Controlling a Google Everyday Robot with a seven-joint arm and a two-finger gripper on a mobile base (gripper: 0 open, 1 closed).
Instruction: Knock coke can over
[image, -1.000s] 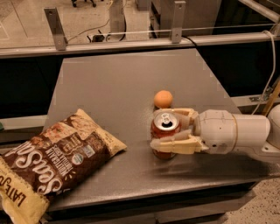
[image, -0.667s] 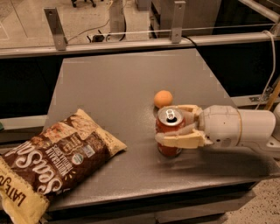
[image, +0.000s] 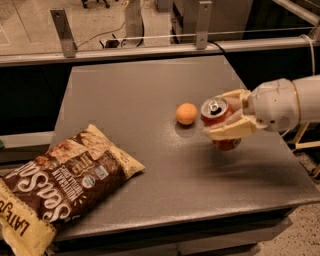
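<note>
Since the earlier frames the coke can (image: 219, 125) has shifted right and farther back with the claw (image: 214, 114), and it now leans with its silver top tipped toward the left. It is right of centre over the grey surface (image: 150, 85), just beside the orange (image: 186, 113). Reaching in from the right, the claw is clamped on the can, one finger on each side. A chip bag (image: 65, 185) lies at the near left.

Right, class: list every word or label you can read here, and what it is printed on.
"SeaSa": big white letters, chip bag.
"LATE": the bag's yellow edge.
Bag's small print: too blurred.
Coke can, clasped in the gripper at the table right side: nothing legible.
</note>
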